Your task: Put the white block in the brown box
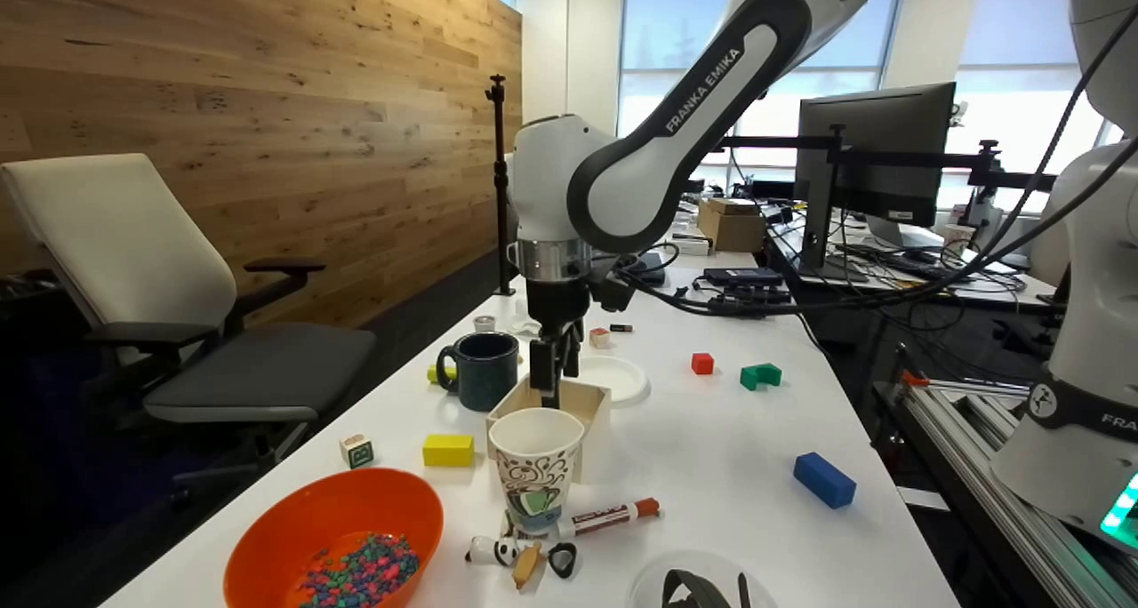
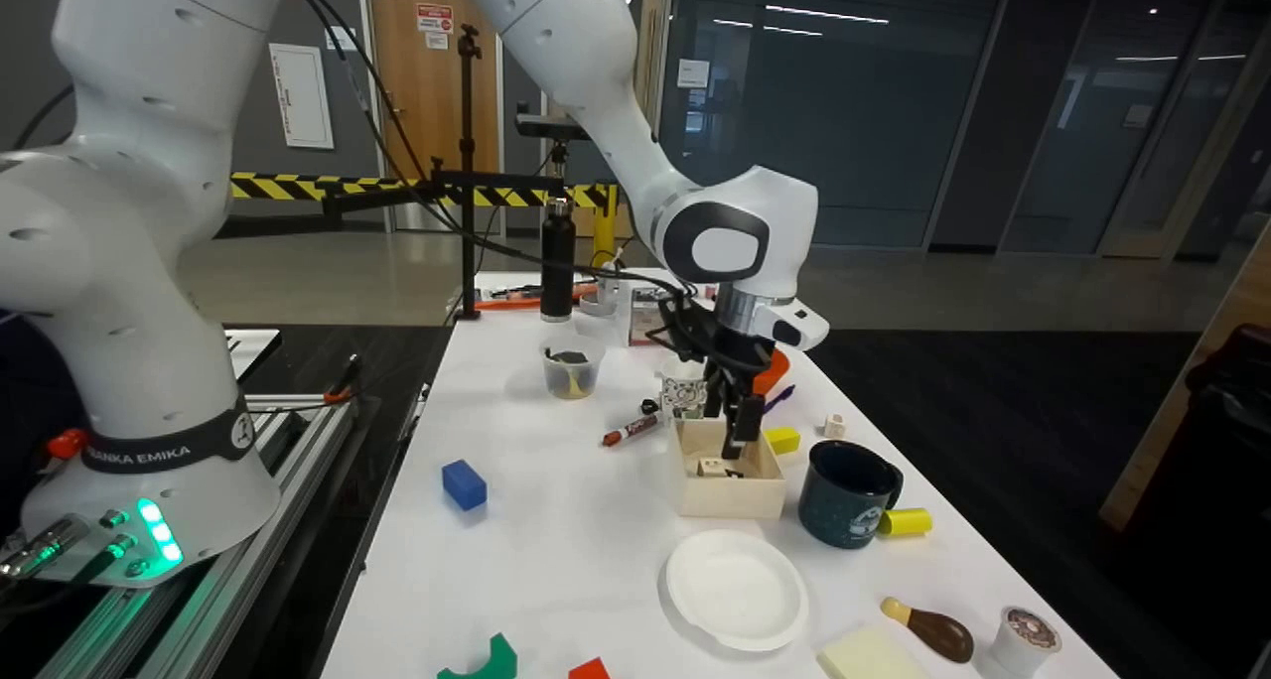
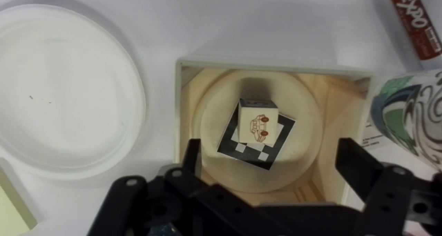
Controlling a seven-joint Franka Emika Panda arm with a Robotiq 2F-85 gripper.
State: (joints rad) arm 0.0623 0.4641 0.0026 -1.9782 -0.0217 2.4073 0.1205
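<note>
The brown box is a small open tan box with plain sides. It stands on the table in both exterior views point(image 1: 597, 439) point(image 2: 733, 501) and fills the middle of the wrist view point(image 3: 276, 67). The white block, a pale cube with a red car print, lies inside it in the wrist view point(image 3: 258, 125). It sits on a round pale piece with a black-and-white marker. The block also shows in an exterior view point(image 2: 711, 468). My gripper point(image 3: 269, 144) is open and empty, pointing down at the box opening, apart from the block. It also shows in both exterior views point(image 1: 552, 379) point(image 2: 732, 429).
A paper cup point(image 1: 533, 470) stands close beside the box, with a marker pen point(image 1: 610, 517) near it. A dark mug point(image 2: 847, 495) stands at another side. A white plate point(image 2: 737, 592), a yellow block point(image 1: 448, 451) and an orange bowl point(image 1: 267, 537) are around.
</note>
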